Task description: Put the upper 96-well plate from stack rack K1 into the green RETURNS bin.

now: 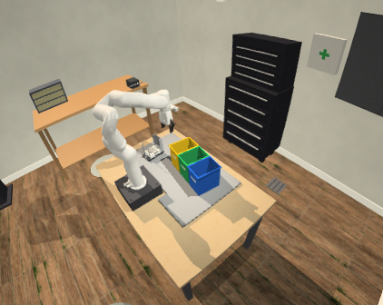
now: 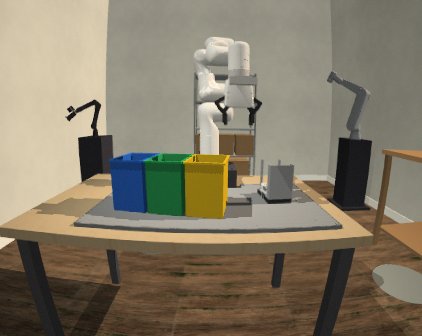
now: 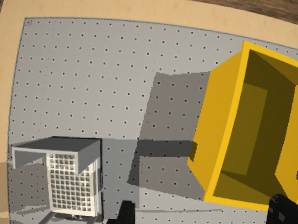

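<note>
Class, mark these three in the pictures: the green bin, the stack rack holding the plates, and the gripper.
green bin (image 2: 165, 192), exterior view, on its front wall.
stack rack (image 3: 75, 152), wrist view, on its top panel.
gripper (image 2: 237, 111), exterior view, midway between its open fingertips, holding nothing.

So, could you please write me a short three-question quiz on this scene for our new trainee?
1. True or false: the end effector is open and holds nothing.
2. Which bin stands nearest the stack rack: A) the blue bin, B) the green bin, C) the yellow bin?
3. Fill in: all three bins stand on a ____ mat.

Key: 1 true; 2 C; 3 grey.
</note>
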`<state>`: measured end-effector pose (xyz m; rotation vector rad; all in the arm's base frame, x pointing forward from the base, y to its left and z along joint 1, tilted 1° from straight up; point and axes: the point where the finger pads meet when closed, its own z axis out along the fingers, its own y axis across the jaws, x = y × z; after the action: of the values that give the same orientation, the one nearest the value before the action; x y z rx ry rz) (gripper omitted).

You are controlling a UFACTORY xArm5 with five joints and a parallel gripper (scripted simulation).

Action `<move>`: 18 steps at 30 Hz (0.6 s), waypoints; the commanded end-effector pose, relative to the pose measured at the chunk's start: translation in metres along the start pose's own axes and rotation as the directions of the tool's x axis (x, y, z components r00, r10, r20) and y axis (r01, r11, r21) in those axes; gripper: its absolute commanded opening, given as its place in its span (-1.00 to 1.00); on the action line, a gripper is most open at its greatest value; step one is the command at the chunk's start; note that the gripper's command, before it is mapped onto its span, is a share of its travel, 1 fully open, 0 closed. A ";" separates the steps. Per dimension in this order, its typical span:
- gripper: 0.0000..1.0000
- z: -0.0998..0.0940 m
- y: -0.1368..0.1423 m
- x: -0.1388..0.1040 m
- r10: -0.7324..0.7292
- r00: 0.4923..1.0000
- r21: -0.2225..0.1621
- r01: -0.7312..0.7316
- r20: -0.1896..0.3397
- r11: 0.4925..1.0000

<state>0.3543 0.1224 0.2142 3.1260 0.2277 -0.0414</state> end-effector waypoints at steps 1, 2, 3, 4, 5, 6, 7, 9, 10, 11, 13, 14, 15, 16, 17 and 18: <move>1.00 0.004 -0.020 -0.004 0.003 1.000 0.000 -0.003 -0.006 1.000; 1.00 0.005 -0.025 -0.006 0.003 1.000 0.000 -0.003 -0.006 1.000; 1.00 0.006 -0.030 -0.007 0.003 1.000 0.000 -0.003 -0.007 1.000; 1.00 0.007 -0.034 -0.009 0.003 1.000 -0.001 -0.003 -0.007 1.000; 1.00 0.009 -0.039 -0.010 0.003 1.000 -0.001 -0.003 -0.007 1.000; 1.00 0.010 -0.044 -0.011 0.003 1.000 -0.001 -0.003 -0.007 1.000; 1.00 0.011 -0.048 -0.013 0.003 1.000 -0.002 -0.003 -0.007 1.000; 1.00 0.013 -0.057 -0.016 0.003 1.000 -0.002 -0.003 -0.007 1.000; 1.00 0.015 -0.062 -0.017 0.003 1.000 -0.002 -0.003 -0.007 1.000; 1.00 0.016 -0.067 -0.019 0.003 1.000 -0.003 -0.003 -0.007 1.000; 1.00 0.018 -0.076 -0.021 0.003 1.000 -0.003 -0.003 -0.008 1.000; 1.00 0.020 -0.081 -0.023 0.003 1.000 -0.003 -0.003 -0.008 1.000; 1.00 0.020 -0.081 -0.023 0.003 1.000 -0.003 -0.003 -0.008 1.000; 1.00 0.020 -0.081 -0.023 0.003 1.000 -0.003 -0.003 -0.008 1.000; 1.00 0.021 -0.085 -0.024 0.003 1.000 -0.003 -0.003 -0.008 1.000; 1.00 0.022 -0.090 -0.026 0.003 1.000 -0.004 -0.003 -0.008 1.000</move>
<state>0.3209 0.1904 0.1954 3.1215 0.2270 -0.0364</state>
